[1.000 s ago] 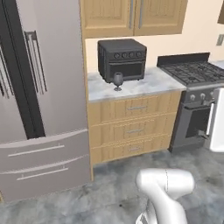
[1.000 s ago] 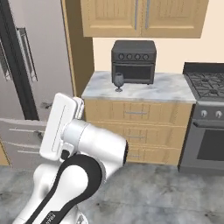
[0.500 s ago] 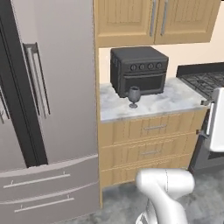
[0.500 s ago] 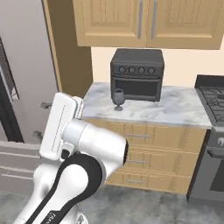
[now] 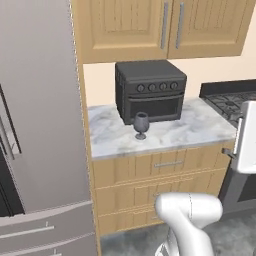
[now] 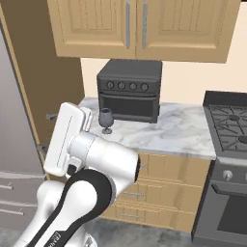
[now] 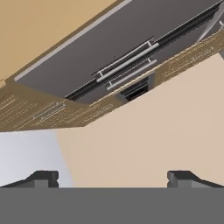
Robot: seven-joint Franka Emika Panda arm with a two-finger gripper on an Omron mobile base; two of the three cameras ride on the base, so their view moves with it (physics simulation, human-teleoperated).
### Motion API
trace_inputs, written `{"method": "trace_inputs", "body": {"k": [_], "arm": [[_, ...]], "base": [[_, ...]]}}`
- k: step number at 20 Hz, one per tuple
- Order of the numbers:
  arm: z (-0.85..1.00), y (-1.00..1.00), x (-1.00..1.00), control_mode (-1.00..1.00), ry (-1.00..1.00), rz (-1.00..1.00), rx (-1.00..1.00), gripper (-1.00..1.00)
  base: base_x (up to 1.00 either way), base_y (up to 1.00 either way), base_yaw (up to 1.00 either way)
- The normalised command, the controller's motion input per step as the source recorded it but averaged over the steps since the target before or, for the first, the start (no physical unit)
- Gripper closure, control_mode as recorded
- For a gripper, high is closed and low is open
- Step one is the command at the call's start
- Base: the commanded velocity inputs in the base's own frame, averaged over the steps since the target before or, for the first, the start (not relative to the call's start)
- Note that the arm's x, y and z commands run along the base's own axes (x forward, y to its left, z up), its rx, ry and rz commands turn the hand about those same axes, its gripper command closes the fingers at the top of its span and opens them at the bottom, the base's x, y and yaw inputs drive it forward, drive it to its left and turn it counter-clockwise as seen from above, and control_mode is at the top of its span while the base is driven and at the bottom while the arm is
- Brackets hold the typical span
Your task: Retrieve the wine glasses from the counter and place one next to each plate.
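One wine glass [image 5: 141, 125] stands upright on the counter [image 5: 200, 127], just in front of the lower left corner of a black toaster oven [image 5: 149, 91] and a little back from the counter's front edge; in the right base view the same glass [image 6: 106, 120] sits near the counter's left end, with the arm's white upper link [image 6: 67, 137] rising close beside it in the picture. The marble to the right of the glass is bare as far as the stove [image 5: 231, 102], so open surface lies on that side, while the oven closes off the back and the wooden upper cabinets [image 5: 165, 27] hang low over the oven's top. To the left, a tall wooden panel and the grey refrigerator [image 5: 37, 125] wall in the counter's end. Below the marble edge run light wooden drawers [image 5: 165, 167] with slim metal handles. In the hand view the gripper [image 7: 113, 177] has its two dark fingertips [image 7: 41, 178] set far apart at the bottom, spread wide with nothing between them, and the camera looks up toward a beige wall, a grey refrigerator front with long handles [image 7: 127, 65], and wooden cabinet faces, tilted across the picture.
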Motion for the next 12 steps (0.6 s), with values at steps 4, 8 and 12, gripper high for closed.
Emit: {"method": "trace_inputs", "body": {"k": [4, 8, 12], "arm": [[0.0, 0.0, 0.0, 1.0, 0.0, 0.0, 0.0, -1.0], [0.0, 0.0, 0.0, 1.0, 0.0, 0.0, 0.0, -1.0], [0.0, 0.0, 0.0, 1.0, 0.0, 0.0, 0.0, -1.0]], "base": [[0.08, -0.17, 0.03], [0.16, -0.02, 0.01], [0.63, 0.0, 0.0]]}}
